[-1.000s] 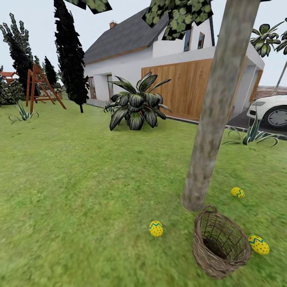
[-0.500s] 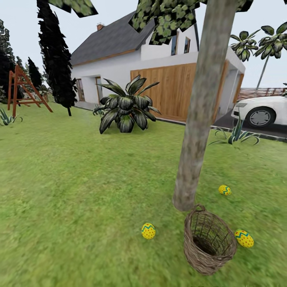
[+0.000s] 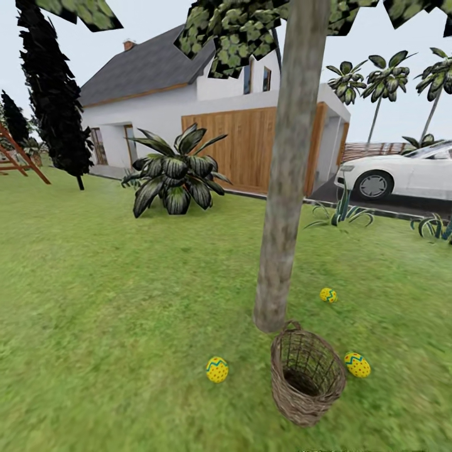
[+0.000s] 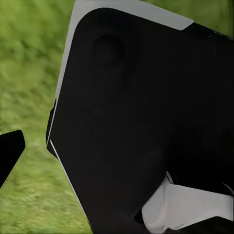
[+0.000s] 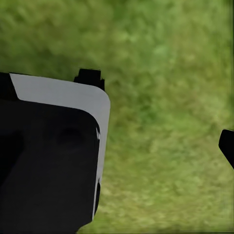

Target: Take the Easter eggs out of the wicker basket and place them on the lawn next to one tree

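Wicker basket (image 3: 307, 376) upright on the lawn (image 3: 113, 301), touching the tree (image 3: 285, 188) base. Around the trunk, three Easter eggs: seven o'clock (image 3: 217, 370), five o'clock (image 3: 357, 365), three o'clock (image 3: 328, 295). Cannot tell either pincer's state.

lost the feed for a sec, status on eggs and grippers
Grippers: state can't be told from wrist views. Three Easter eggs on the lawn around the tree. Wicker basket looks empty. Nothing in the way.
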Available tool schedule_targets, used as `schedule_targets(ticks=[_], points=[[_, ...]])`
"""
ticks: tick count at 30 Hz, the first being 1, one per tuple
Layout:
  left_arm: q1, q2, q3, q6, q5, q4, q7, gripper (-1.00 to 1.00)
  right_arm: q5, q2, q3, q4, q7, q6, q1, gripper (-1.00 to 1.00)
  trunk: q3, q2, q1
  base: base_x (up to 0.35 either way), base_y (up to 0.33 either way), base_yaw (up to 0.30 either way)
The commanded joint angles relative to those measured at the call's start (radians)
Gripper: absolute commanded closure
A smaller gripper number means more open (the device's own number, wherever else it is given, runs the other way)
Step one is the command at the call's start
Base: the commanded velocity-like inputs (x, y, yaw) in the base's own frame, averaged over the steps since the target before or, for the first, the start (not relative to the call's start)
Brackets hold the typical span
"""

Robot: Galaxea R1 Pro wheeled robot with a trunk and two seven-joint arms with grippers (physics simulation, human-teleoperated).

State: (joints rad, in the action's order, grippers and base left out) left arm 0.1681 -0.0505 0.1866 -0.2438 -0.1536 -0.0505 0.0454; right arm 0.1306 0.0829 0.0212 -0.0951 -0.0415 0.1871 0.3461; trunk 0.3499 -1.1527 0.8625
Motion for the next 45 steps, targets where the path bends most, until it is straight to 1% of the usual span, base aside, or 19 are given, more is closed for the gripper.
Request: schedule_targets(ticks=[1,6,18,20,23,27,30,35,40,45], points=[[0.001,-0.001,0.001,-0.002,-0.010,-0.002,0.003,-1.00,0.009,0.000,0.002,-0.001,-0.003,0.002,0.000,-1.00,-0.003,0.007,-0.004,0.000,0.000,-0.238],[0.001,0.000,0.001,-0.002,-0.012,-0.001,0.004,-1.00,0.006,0.002,0.001,-0.001,-0.003,0.002,-0.004,-1.00,-0.024,0.042,-0.023,0.000,0.000,-0.188],[0.000,0.006,0.002,-0.002,-0.012,-0.001,0.004,-1.00,0.006,-0.001,0.001,-0.001,-0.002,0.001,-0.011,-1.00,-0.062,0.126,-0.069,0.000,0.000,-0.010],[-0.003,0.008,0.001,-0.001,-0.011,-0.002,0.004,-1.00,0.006,-0.002,0.001,-0.002,-0.002,-0.011,-0.037,-1.00,-0.068,0.140,-0.077,0.000,0.000,0.000],[-0.009,0.009,0.001,-0.001,-0.011,-0.003,0.009,-1.00,0.006,-0.002,0.001,-0.002,-0.002,-0.034,-0.058,-1.00,-0.077,0.161,-0.088,0.000,0.000,0.000],[-0.037,0.010,0.001,0.012,-0.011,-0.003,0.033,-1.00,0.007,-0.002,0.000,-0.002,-0.002,-0.058,-0.094,-1.00,-0.090,0.189,-0.104,0.000,0.000,0.000],[-0.057,0.009,0.001,0.032,-0.012,-0.003,0.037,-1.00,0.007,-0.002,0.001,-0.002,-0.001,-0.073,-0.113,-1.00,-0.099,0.210,-0.115,0.000,0.000,0.000],[-0.083,0.009,0.002,0.040,-0.012,-0.003,0.038,-1.00,0.007,-0.002,0.001,-0.002,-0.001,-0.115,-0.162,-1.00,-0.115,0.245,-0.134,0.000,0.000,0.000],[-0.109,0.015,0.002,0.041,-0.012,-0.003,0.037,-1.00,0.007,-0.002,0.001,-0.002,-0.001,-0.130,-0.192,-1.00,-0.131,0.280,-0.153,0.000,0.000,0.000],[-0.154,0.021,0.002,0.042,-0.012,-0.003,0.037,-1.00,0.007,-0.003,0.002,-0.002,-0.001,-0.138,-0.220,-1.00,-0.146,0.315,-0.173,0.000,0.000,0.000]])
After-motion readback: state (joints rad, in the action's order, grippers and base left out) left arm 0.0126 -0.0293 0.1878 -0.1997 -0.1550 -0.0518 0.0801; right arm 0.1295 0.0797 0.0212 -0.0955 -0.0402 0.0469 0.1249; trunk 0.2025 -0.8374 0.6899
